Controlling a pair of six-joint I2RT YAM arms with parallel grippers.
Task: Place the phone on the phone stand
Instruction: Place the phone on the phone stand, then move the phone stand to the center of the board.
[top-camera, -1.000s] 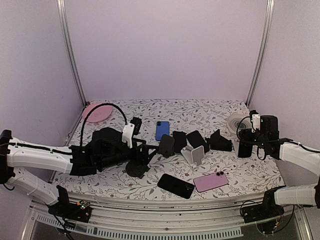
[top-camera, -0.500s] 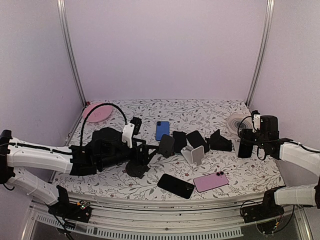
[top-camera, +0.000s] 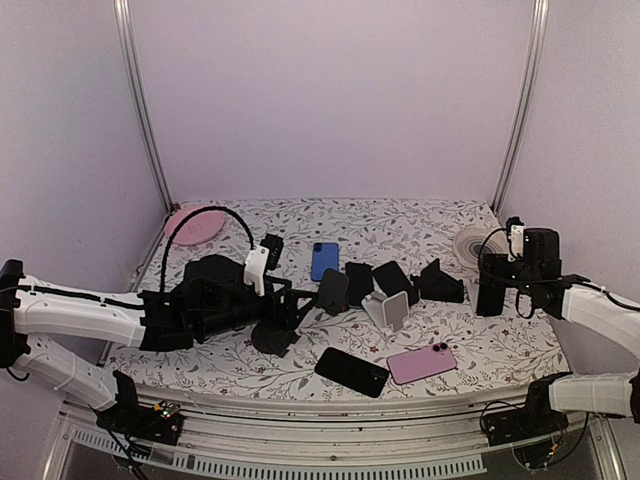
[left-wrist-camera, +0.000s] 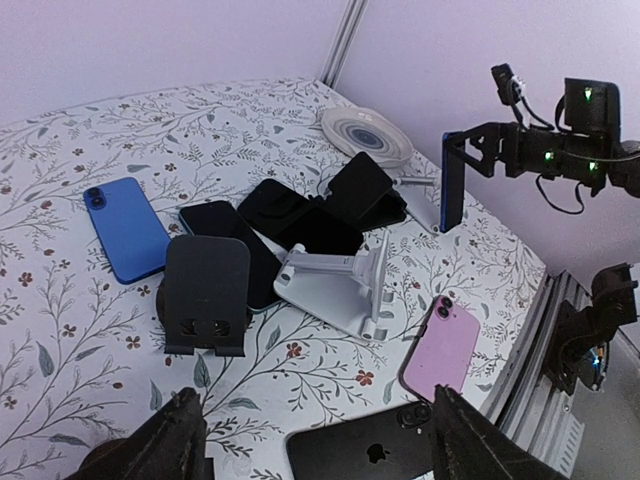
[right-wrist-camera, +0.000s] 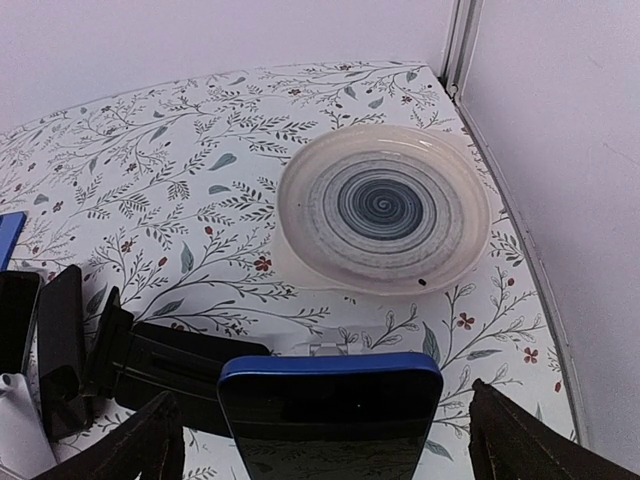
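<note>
Right gripper (right-wrist-camera: 330, 450): jaws now wider than a second ago, with a gap on each side of the blue phone (left-wrist-camera: 451, 180).
Phone: upright at the right, just in front of the plate (right-wrist-camera: 385, 215), unpinched.
Support: its lower edge seems to rest on a white base (right-wrist-camera: 330, 347), perhaps a stand.
Left gripper (left-wrist-camera: 318, 442): jaws apart, empty, near left.
Meaning: the release looks done, and the task is likely complete if the phone stands.

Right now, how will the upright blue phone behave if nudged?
The phone stands upright on a thin edge, right fingers clear of it, so it likely tips easily. It looks rigid and glossy, probably slippery.
</note>
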